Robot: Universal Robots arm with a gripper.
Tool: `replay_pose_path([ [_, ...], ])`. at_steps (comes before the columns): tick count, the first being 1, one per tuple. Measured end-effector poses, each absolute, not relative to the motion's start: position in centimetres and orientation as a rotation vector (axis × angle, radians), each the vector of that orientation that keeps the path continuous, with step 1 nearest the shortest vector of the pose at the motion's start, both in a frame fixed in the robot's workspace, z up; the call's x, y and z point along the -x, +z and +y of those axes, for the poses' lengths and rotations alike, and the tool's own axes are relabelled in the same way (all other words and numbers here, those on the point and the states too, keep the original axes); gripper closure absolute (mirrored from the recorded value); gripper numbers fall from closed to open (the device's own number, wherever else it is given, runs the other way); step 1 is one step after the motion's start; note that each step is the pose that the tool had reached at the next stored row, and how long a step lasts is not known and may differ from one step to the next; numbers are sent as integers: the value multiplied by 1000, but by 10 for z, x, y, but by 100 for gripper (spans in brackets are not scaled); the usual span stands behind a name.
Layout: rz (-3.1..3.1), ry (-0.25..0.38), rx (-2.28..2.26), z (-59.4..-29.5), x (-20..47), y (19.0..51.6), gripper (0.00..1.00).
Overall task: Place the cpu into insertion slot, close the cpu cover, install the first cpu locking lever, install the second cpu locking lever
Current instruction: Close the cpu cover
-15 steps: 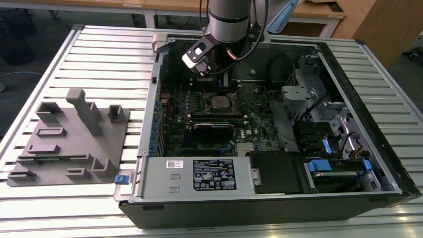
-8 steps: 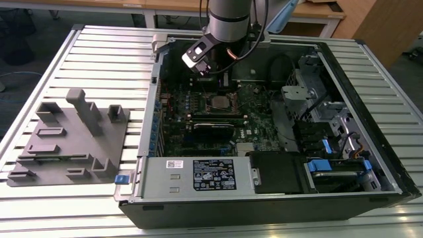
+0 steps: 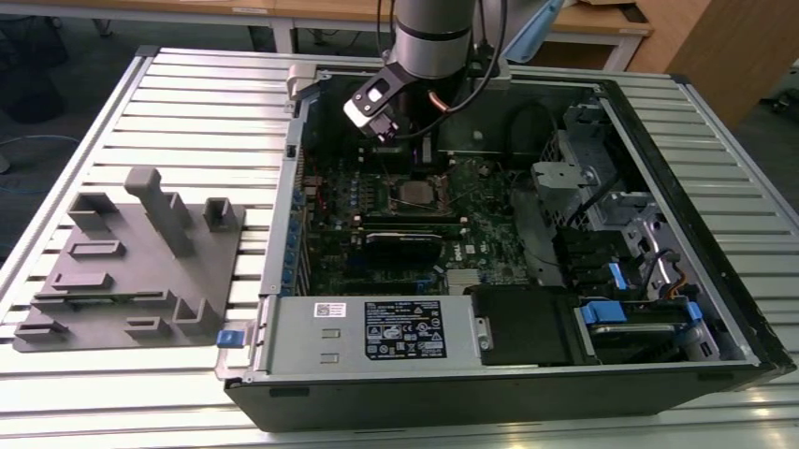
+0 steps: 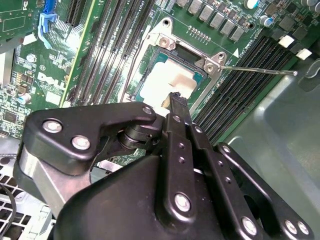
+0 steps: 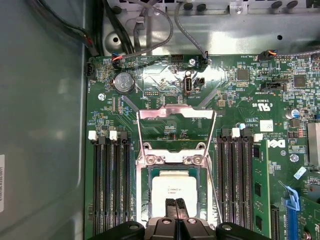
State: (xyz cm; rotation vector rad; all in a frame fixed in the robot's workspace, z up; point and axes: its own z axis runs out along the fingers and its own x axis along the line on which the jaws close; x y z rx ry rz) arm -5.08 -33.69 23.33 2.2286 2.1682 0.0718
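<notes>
My gripper [image 5: 175, 204] is pinched shut and empty, its tips just over the edge of the cpu [image 5: 175, 187]. The cpu lies in the insertion slot [image 5: 145, 197], upper centre of the exterior view. The cpu cover [image 5: 176, 113] stands open, and memory slots [image 5: 110, 185] crowd both sides. My arm [image 3: 431, 28] hangs steeply from the frame's top.

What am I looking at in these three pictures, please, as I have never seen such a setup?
A robot arm reaches into an open computer case lying on a slatted table. The exterior view looks on from outside. Both wrist views ride on the arm and look past its tool, whose fingers are shut with nothing seen between them. Below the tool is the green board. The cpu sits in the slot, and the cover stands open. A grey tray lies on the table beside the case.
</notes>
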Motion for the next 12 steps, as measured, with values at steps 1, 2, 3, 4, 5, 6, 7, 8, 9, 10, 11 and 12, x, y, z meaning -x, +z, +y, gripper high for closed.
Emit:
replay_pose_path([
  [1,2168,72,-2229,-337,51,234,89],
  [2,2168,73,-2229,-337,51,234,89],
  [3,2168,73,-2229,-337,51,235,89],
  [4,2168,73,-2229,-337,51,235,89],
  [5,2168,73,-2229,-337,51,236,89],
  [6,2168,73,-2229,-337,51,236,89],
  [7,2168,73,-2229,-337,51,236,89],
  [8,2168,73,-2229,-337,51,236,89],
  [9,2168,73,-2229,-337,51,236,89],
  [10,2168,73,-2229,-337,51,236,89],
  [11,2168,73,-2229,-337,51,236,89],
  [12,2168,73,-2229,-337,51,237,89],
])
